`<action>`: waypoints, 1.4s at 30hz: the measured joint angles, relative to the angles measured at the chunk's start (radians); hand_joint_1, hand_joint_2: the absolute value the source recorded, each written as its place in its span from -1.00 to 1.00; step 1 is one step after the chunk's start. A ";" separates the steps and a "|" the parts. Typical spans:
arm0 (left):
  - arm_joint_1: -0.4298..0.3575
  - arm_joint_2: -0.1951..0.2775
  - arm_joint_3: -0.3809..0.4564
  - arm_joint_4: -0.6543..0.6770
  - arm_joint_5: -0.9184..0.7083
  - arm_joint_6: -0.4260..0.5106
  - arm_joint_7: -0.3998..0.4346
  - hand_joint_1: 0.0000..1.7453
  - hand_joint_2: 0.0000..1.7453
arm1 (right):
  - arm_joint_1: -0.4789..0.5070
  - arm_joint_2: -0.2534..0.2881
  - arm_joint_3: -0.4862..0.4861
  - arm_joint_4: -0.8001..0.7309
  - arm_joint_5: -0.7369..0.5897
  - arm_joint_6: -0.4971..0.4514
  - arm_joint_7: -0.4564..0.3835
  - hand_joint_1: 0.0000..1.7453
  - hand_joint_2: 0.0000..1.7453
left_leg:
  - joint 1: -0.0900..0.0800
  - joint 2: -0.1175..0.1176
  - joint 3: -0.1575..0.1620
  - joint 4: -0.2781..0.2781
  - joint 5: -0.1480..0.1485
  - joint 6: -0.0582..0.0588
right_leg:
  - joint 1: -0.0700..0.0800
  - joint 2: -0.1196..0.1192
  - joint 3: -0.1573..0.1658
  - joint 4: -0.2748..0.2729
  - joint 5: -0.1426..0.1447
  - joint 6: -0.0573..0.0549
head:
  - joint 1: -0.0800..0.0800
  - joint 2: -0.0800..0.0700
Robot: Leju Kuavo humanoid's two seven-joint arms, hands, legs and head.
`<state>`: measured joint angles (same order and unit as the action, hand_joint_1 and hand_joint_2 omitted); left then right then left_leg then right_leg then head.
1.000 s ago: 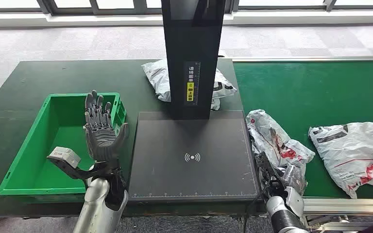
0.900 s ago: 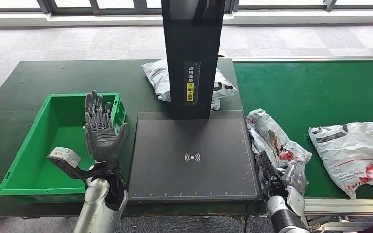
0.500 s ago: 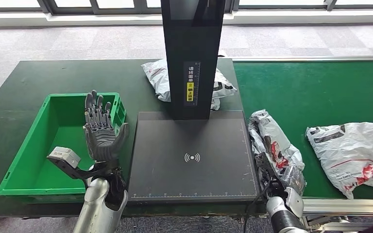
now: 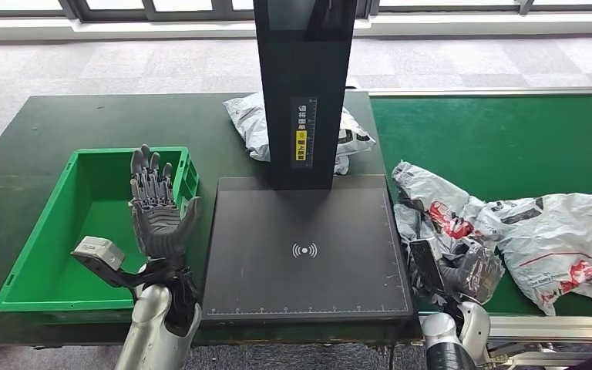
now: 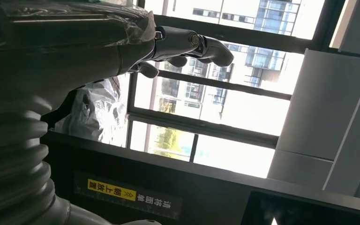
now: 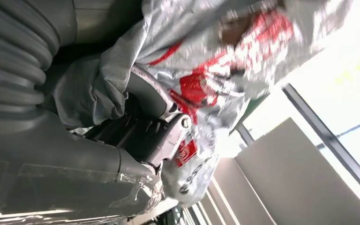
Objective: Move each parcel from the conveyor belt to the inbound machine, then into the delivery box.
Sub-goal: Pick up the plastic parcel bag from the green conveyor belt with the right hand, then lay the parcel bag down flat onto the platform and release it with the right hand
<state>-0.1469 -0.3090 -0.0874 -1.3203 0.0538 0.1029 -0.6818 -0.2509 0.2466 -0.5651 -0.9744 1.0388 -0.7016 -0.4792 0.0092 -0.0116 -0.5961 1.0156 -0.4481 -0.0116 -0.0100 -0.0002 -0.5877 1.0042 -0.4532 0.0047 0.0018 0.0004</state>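
A crumpled grey parcel (image 4: 439,220) with red print is held up above the green belt (image 4: 493,139) beside the black inbound machine plate (image 4: 305,247). My right hand (image 4: 462,274) grips its near end; in the right wrist view the hand (image 6: 140,136) has its fingers wrapped in the parcel's plastic (image 6: 215,79). A second grey parcel (image 4: 563,243) lies to the right, touching the first. My left hand (image 4: 156,208) stands upright with fingers spread over the green delivery box (image 4: 27,254), holding nothing. A third parcel (image 4: 250,123) lies behind the machine's black column (image 4: 304,92).
The dark green table (image 4: 85,116) carries the box and the machine. The machine column blocks the middle back. The belt's metal edge (image 4: 539,327) runs along the front right.
The parcel in my right hand has been lifted and spread out toward the right, now touching the second parcel. My left hand has barely moved.
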 joint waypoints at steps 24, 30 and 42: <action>-0.012 0.001 0.000 0.076 0.018 -0.012 -0.018 -1.00 1.00 | 0.135 0.067 0.065 -0.713 -0.257 0.001 -0.223 1.00 1.00 | -0.001 0.002 -0.001 0.000 0.000 0.000 | -0.001 0.002 -0.001 0.000 0.000 0.001 | 0.000 0.000; -0.012 0.001 0.000 0.077 0.019 -0.011 -0.018 -1.00 1.00 | 0.150 0.067 0.215 -0.731 -0.221 0.002 -0.220 1.00 1.00 | -0.001 0.003 0.000 0.000 0.000 0.000 | -0.001 0.004 -0.001 0.000 0.000 0.001 | 0.000 0.000; -0.013 0.001 0.000 0.079 0.014 -0.025 -0.019 -1.00 1.00 | 0.144 0.066 0.504 -0.559 -0.207 0.004 -0.223 1.00 1.00 | 0.000 0.004 0.000 0.000 0.000 0.000 | -0.001 0.004 -0.001 0.000 0.000 0.001 | 0.000 0.000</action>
<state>-0.1595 -0.3079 -0.0875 -1.2410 0.0680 0.0784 -0.7008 -0.1070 0.3127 -0.0607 -1.5339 0.8313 -0.6981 -0.7024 0.0090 -0.0074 -0.5966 1.0155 -0.4482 -0.0114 -0.0109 0.0041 -0.5892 1.0043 -0.4532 0.0056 0.0020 0.0004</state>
